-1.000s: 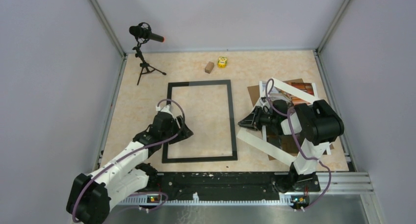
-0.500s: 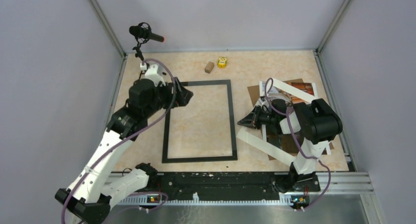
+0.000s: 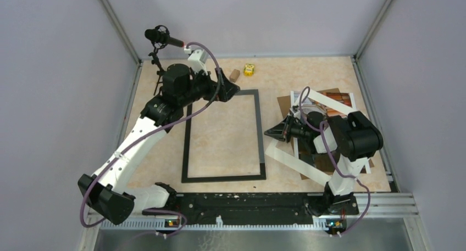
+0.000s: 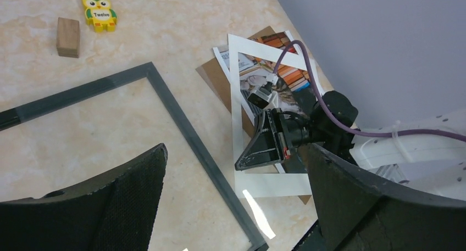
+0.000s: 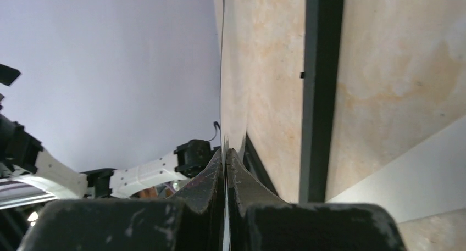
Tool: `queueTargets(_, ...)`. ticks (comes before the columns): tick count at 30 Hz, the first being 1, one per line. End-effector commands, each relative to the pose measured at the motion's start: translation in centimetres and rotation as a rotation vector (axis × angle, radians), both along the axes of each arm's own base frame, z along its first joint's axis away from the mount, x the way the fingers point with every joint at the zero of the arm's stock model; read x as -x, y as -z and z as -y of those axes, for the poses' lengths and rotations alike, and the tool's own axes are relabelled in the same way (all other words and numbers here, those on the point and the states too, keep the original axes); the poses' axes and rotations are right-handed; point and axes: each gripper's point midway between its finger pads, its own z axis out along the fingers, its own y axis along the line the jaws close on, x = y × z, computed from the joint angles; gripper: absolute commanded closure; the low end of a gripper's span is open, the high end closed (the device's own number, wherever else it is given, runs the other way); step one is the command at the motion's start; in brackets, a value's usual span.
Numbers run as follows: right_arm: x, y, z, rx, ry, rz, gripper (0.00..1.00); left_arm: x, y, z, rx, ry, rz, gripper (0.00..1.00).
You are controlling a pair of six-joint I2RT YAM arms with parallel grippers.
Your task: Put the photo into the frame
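Noted: right end effector (image 3: 273,133) pressed together on the photo (image 3: 288,161) border, print tilted off the bench behind it. The frame (image 3: 259,113) is just ahead of its tips. Left end effector (image 3: 231,89) spread over the far rail. Best to raise the edge clear of the rail, then slide across low.

The frame (image 3: 224,178) is black, the photo (image 4: 238,113) white-bordered (orange books showing), the owl toy (image 4: 99,12) yellow, the tabletop (image 3: 308,75) marbled peach.
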Motion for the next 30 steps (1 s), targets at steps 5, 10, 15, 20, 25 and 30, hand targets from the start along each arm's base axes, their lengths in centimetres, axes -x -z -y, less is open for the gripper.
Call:
queueTargets(5, 0.5, -4.0, -1.1, -0.123, -0.033, 0.049, 1.0, 1.1, -1.2, -0.8, -0.13, -0.046, 0.274, 0.01)
queueTargets(10, 0.7, -4.4, -1.2, -0.145, -0.036, 0.023, 1.0, 0.6, 0.9, -2.8, -0.178, -0.132, 0.287, 0.01)
queueTargets(15, 0.6, -5.2, -1.5, -0.191, -0.027, 0.02, 1.0, 0.9, 1.1, -2.4, -0.159, -0.104, 0.278, 0.01)
queueTargets(20, 0.9, -6.4, -1.8, -0.277, -0.037, 0.011, 1.0, 0.8, 1.3, -2.8, -0.164, -0.127, 0.281, 0.01)
queueTargets(25, 1.0, -4.9, -2.0, -0.228, -0.026, -0.009, 1.0, 0.9, 1.3, -3.0, -0.163, -0.134, 0.283, 0.01)
queueTargets(30, 0.9, -1.7, -1.7, -0.064, 0.0, -0.005, 0.97, 0.6, 1.9, -2.7, -0.169, -0.127, 0.27, 0.01)
